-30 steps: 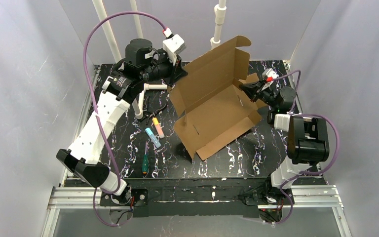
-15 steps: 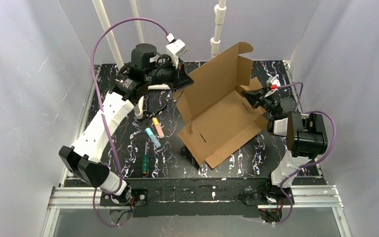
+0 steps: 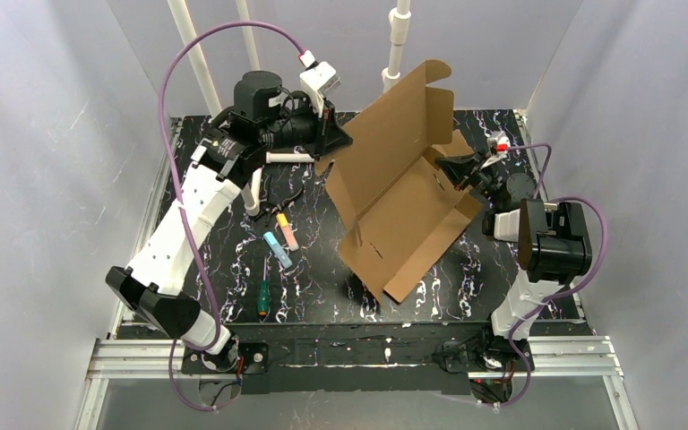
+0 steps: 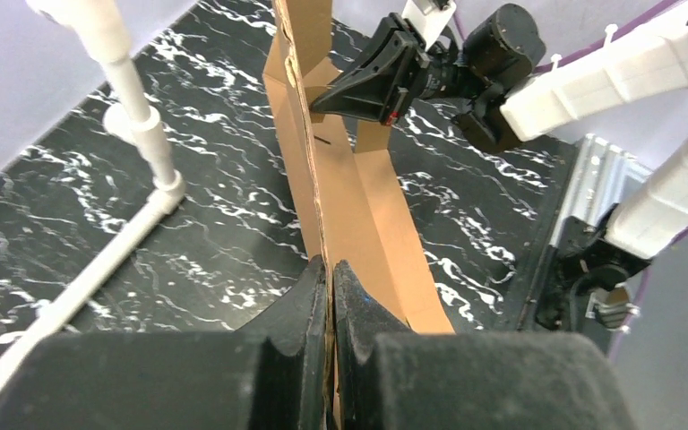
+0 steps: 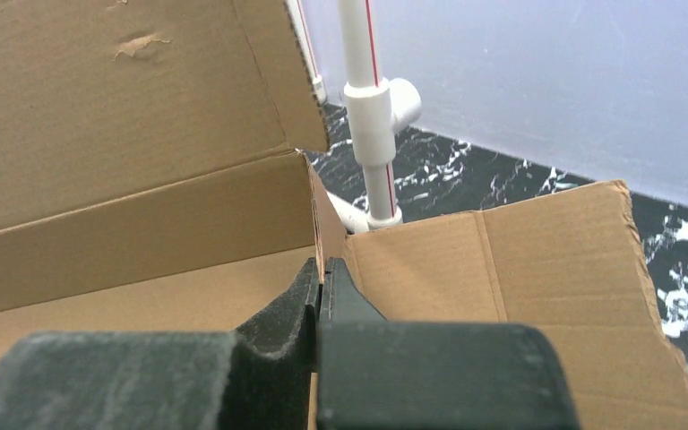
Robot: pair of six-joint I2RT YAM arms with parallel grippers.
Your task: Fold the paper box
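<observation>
So the paper box (image 3: 394, 197) sits tilted up, left gripper (image 4: 330, 267) pinching its left edge, right gripper (image 5: 321, 269) pinching its right wall.

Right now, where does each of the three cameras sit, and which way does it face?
Top external: fixed high behind the robot, looking down at the table; left arm and right arm show whole, left hand and right hand on the paper box.
Left wrist: rides behind the left hand, looking along its fingers and the box edge toward the right hand.
Right wrist: rides behind the right hand, looking past its fingers into the box toward a white pipe.
Shared: both wrist views show cardboard pinched between their fingers.
</observation>
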